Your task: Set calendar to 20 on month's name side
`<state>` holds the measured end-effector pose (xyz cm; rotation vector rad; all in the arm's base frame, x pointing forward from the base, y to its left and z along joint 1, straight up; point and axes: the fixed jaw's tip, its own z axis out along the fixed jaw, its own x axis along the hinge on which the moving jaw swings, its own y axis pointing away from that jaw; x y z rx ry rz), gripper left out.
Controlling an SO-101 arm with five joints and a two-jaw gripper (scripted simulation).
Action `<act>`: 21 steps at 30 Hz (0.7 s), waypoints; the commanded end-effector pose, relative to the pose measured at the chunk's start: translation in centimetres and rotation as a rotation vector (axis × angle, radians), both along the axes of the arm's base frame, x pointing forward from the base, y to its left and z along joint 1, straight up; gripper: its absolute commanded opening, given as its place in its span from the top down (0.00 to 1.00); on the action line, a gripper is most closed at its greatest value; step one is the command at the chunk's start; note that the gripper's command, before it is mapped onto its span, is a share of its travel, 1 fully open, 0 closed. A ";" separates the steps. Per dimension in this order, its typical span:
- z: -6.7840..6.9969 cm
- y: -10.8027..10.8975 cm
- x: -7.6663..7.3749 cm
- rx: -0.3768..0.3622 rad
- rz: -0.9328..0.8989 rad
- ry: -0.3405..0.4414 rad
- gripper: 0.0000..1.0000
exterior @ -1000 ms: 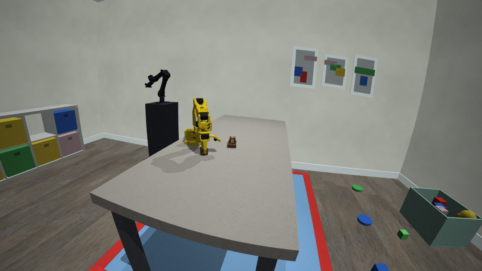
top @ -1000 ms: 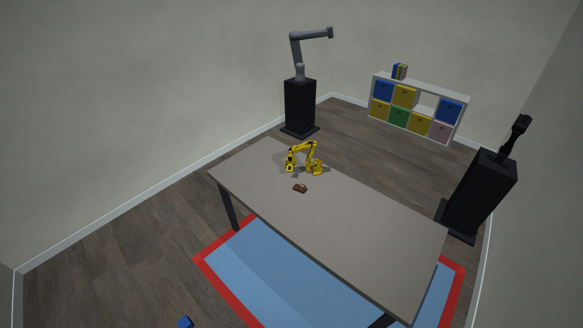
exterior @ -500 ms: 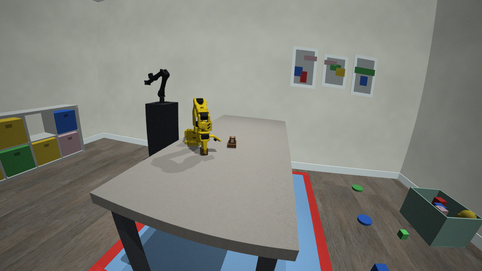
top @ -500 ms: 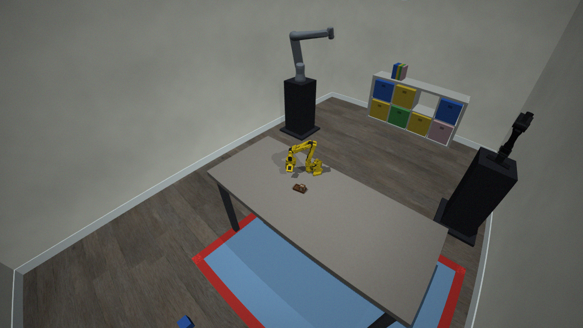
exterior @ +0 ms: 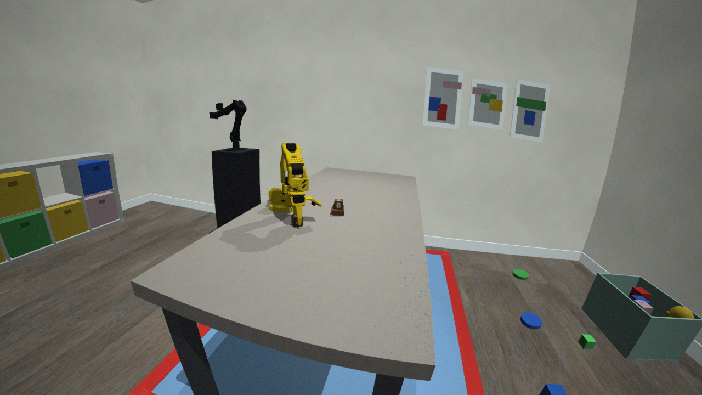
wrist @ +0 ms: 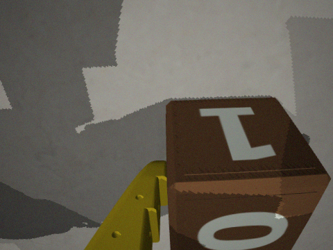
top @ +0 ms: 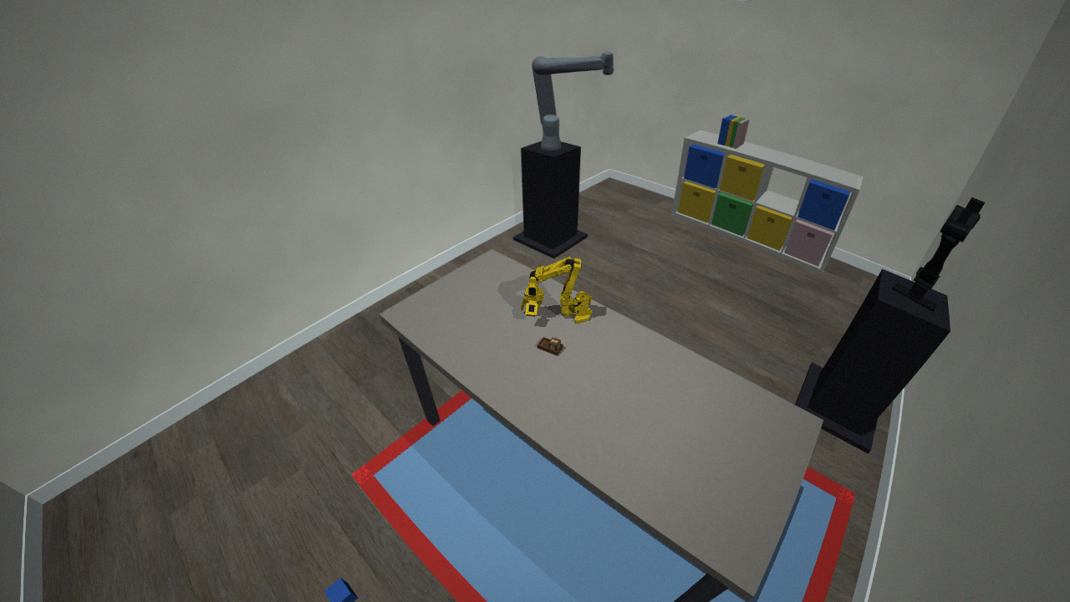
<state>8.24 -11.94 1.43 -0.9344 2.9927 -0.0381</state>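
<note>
Away from the tray, a cube sits at the pincer

On the counter (top: pixel 635 419) (exterior: pixel 353 275), a dark cube (exterior: pixel 296 223) (wrist: pixel 194 149) lies at the fingertips of the pincer (top: pixel 530 308) (exterior: pixel 296 220) (wrist: pixel 236 153). The pincer is partly open, about a third; one finger meets the cube's side, but the other is hidden, so I cannot tell whether the cube is gripped. It shows a 1 and, on the adjoining face, a 0. That 0 probably makes it the units digit, with the pincer pointing down to lift or turn it.

The tray (top: pixel 550 351) (exterior: pixel 337 213) rests near the arm (top: pixel 570 278) (exterior: pixel 290 164) with the other cube (top: pixel 554 344) (exterior: pixel 338 204) in it, showing 8 to the exterior view. The 8 faces inward, towards the neighbouring space for a partner. The month's name is too small to read, so 20 cannot be confirmed; the first cube still needs placing.
</note>
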 end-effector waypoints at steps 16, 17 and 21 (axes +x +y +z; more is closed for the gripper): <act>0.4 -0.3 0.0 -0.012 -0.018 -0.010 0.64; 0.6 -0.3 0.1 -0.012 -0.018 -0.010 0.64; 1.6 -0.4 0.1 -0.012 -0.018 -0.010 0.64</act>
